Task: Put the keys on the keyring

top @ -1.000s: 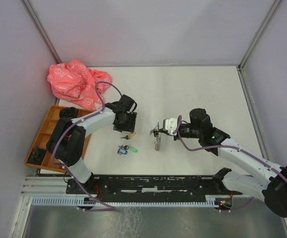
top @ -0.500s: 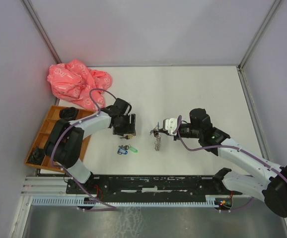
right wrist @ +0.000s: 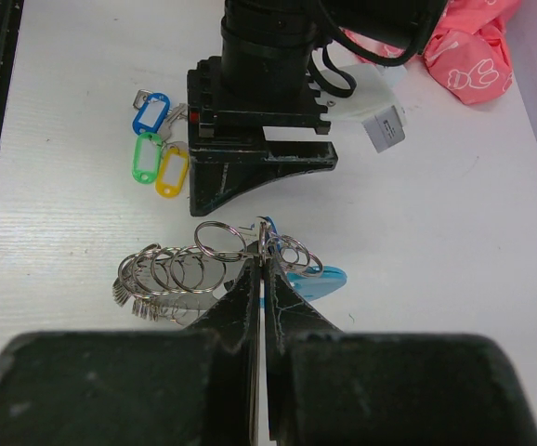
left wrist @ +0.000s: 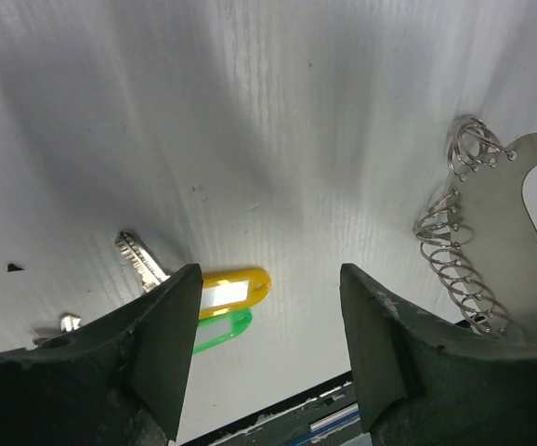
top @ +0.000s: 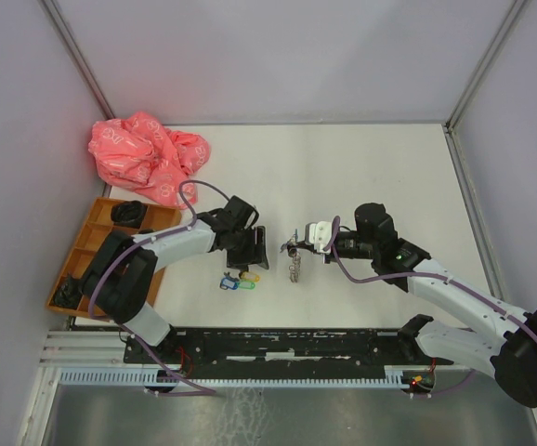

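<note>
left gripper (left wrist: 268, 271) spread above white table (top: 361, 167); grey walls (top: 278, 56)

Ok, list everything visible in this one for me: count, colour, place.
keys: three, with blue, green and yellow tags, lying together on the table beside the left gripper
keyring: one, silver rings with a light-blue part, mid-table, in the right gripper
plastic bag: one, pink, far left of table
tray: one, orange, left edge
dark items: two, black, in the tray
table: one, white
left gripper: black, open, over the keys
right gripper: black, shut on the keyring
</note>
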`<act>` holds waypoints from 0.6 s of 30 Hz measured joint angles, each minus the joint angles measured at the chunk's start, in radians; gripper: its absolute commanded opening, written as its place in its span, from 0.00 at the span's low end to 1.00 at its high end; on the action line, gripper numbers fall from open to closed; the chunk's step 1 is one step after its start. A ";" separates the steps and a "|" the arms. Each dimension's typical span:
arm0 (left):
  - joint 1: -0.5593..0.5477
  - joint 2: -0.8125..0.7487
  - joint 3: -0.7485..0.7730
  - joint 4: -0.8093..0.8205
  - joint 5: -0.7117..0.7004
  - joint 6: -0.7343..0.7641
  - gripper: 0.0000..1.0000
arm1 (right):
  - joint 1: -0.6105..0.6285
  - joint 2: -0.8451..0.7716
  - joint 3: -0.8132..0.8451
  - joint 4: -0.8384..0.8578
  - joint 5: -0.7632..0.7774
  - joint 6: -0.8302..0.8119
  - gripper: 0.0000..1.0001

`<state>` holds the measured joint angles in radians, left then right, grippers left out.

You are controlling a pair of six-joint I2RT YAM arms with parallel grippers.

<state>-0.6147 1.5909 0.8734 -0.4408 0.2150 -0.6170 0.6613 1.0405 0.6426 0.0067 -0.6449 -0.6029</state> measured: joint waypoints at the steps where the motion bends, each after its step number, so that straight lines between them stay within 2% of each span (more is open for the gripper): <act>1: -0.001 0.000 0.003 -0.007 -0.004 -0.003 0.68 | 0.000 0.000 0.000 0.000 0.000 0.000 0.01; 7: -0.019 -0.005 0.084 -0.130 -0.123 -0.002 0.68 | 0.000 -0.003 0.000 0.000 0.000 0.000 0.01; 12: -0.107 -0.012 0.105 -0.219 -0.236 -0.003 0.69 | 0.000 -0.003 0.000 0.000 0.000 0.000 0.01; 18: -0.133 -0.043 0.045 -0.245 -0.290 -0.032 0.58 | 0.000 -0.003 0.000 0.000 0.000 0.000 0.01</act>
<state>-0.7475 1.5475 0.9188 -0.6857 -0.0750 -0.6491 0.6613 1.0378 0.6426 0.0067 -0.6449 -0.6029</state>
